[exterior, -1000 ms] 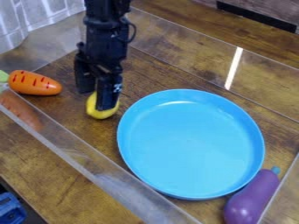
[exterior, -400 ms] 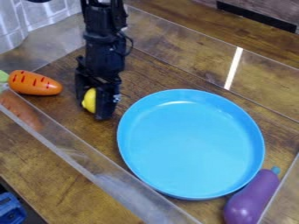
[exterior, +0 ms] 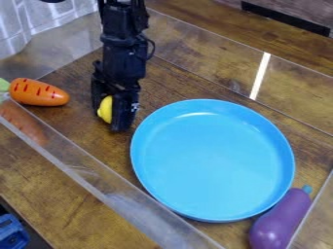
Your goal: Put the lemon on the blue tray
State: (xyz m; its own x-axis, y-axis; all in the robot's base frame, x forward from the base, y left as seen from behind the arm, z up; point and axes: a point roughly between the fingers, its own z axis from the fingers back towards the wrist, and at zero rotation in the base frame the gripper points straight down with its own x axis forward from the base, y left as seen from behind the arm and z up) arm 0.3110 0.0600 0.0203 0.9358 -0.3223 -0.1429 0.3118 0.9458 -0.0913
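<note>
The lemon point(exterior: 104, 109) is a small bright yellow fruit resting on the wooden table just left of the blue tray point(exterior: 215, 160). My black gripper point(exterior: 112, 112) points straight down over it, and its fingers are shut on the lemon, hiding most of it. Only a yellow sliver shows between the fingers. The big round blue tray lies flat with nothing on it, its left rim close to the gripper.
An orange carrot point(exterior: 37, 92) lies at the left edge. A purple eggplant point(exterior: 282, 222) lies by the tray's lower right rim. Clear plastic walls point(exterior: 78, 165) fence in the work area.
The gripper has sunk a little around the lemon and its fingers have closed on it. The lemon has shifted a little, but the carrot, eggplant and tray have stayed where they were.
</note>
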